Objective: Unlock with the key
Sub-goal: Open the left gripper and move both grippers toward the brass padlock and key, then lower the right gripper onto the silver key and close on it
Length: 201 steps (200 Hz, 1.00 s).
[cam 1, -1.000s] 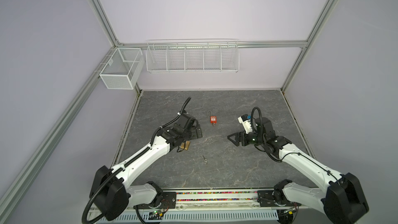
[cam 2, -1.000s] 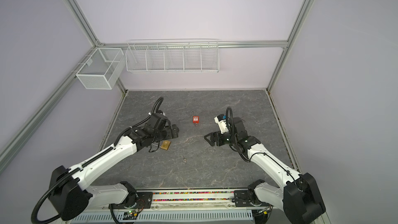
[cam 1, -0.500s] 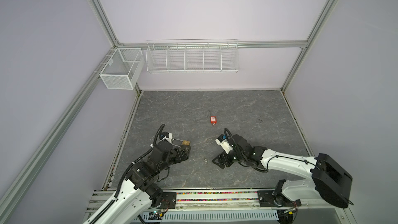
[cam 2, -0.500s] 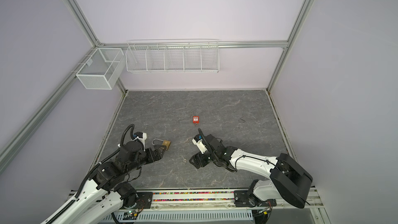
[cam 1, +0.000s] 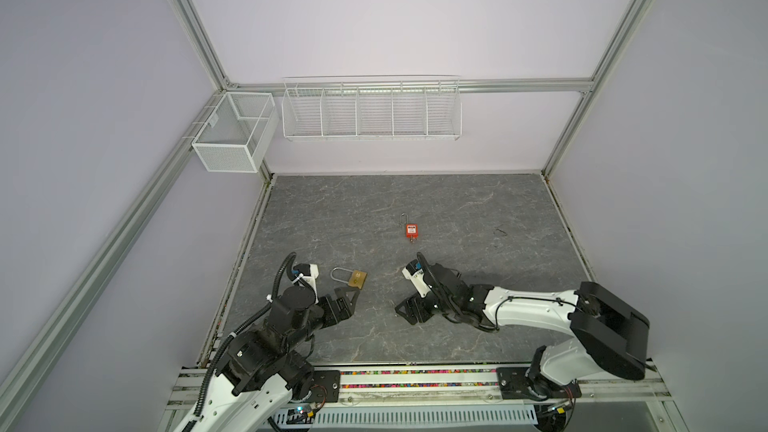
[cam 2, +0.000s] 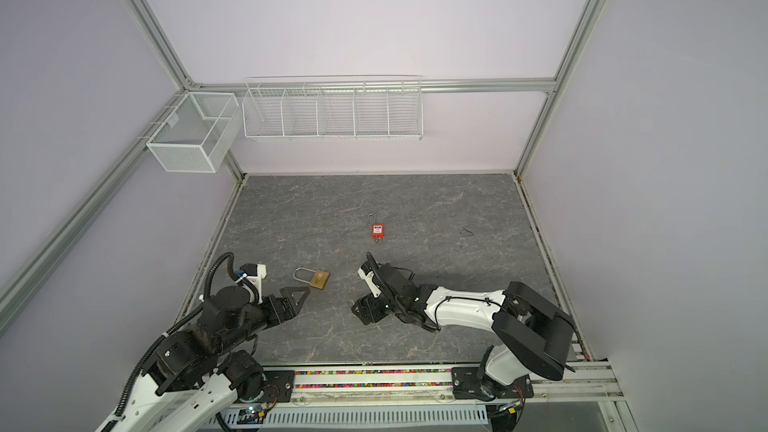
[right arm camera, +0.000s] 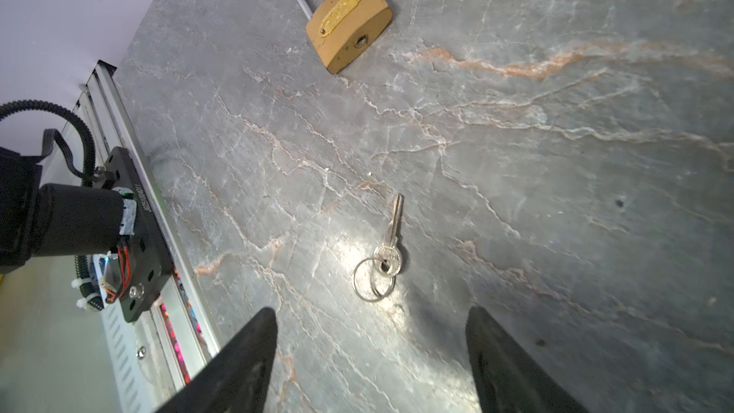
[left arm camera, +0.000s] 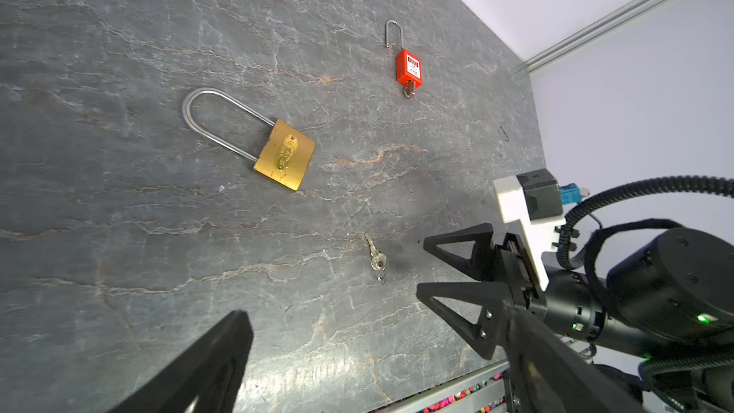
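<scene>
Brass padlock (left arm camera: 284,156): lies flat on the desk (cam 1: 457,209), long shackle closed, keyhole end turned toward the key; nothing grips it.
Key (right arm camera: 391,240): flat on the desk on its small ring, just short of the brass padlock's keyhole end, blade tip aimed roughly at that padlock.
Step in hand: my reading is the pickup of the key, not yet made.
Right claw (right arm camera: 371,359): spread wide, empty, low over the desk with the key's ring just ahead of its tips.
Left claw (cam 1: 347,299): fully spread, empty, near the brass padlock's body.
Next move: likely a pinch on the key's thin head; the left claw would need to steady the brass padlock.
Red padlock (cam 1: 411,229): farther back from the brass padlock, shackle sprung, a key in it.
Surface: grey marbled slab, pale veins.
Room: lilac walls, aluminium frame, white wire baskets (cam 1: 371,112) on the back rail.
</scene>
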Available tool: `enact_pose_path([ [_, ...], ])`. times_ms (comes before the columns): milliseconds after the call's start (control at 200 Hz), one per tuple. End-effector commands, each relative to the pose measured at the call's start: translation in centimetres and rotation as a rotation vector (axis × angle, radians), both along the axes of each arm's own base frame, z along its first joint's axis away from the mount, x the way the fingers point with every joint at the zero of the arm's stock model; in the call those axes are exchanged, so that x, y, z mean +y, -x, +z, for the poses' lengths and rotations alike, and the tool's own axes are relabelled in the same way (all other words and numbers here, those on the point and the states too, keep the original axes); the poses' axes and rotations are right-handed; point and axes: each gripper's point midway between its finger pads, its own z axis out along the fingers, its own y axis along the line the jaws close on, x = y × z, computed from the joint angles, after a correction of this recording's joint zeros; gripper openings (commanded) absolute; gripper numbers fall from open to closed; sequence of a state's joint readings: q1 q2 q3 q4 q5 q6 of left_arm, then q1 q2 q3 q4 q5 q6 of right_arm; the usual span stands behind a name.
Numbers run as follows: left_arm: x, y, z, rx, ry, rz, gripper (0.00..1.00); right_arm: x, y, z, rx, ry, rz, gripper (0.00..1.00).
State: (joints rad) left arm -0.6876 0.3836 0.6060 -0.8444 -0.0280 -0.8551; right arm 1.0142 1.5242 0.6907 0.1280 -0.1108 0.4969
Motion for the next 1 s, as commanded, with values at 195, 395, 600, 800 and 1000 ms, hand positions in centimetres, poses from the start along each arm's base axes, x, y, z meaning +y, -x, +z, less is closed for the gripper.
enact_pose_path([
  [195, 1.6, 1.2, -0.2, 0.040, -0.035, 0.035, 0.99, 1.9, -0.5, -1.0, 0.004, 0.007, -0.022, 0.72],
  [395, 1.4, 1.4, -0.1, 0.035, -0.012, 0.024, 0.99, 2.6, -0.5, -2.4, 0.032, 0.069, -0.019, 0.57],
  [600, 1.4, 1.4, 0.1, 0.019, -0.003, 0.021, 0.99, 2.6, -0.1, -3.8, 0.056, 0.142, -0.026, 0.50],
  [800, 1.2, 1.3, 0.1, 0.018, -0.002, 0.013, 0.99, 1.3, 0.4, -5.2, 0.047, 0.247, -0.056, 0.50],
  [1000, 1.2, 1.4, 0.2, 0.013, 0.003, 0.012, 0.99, 2.1, 0.3, -5.0, 0.036, 0.285, -0.047, 0.41],
])
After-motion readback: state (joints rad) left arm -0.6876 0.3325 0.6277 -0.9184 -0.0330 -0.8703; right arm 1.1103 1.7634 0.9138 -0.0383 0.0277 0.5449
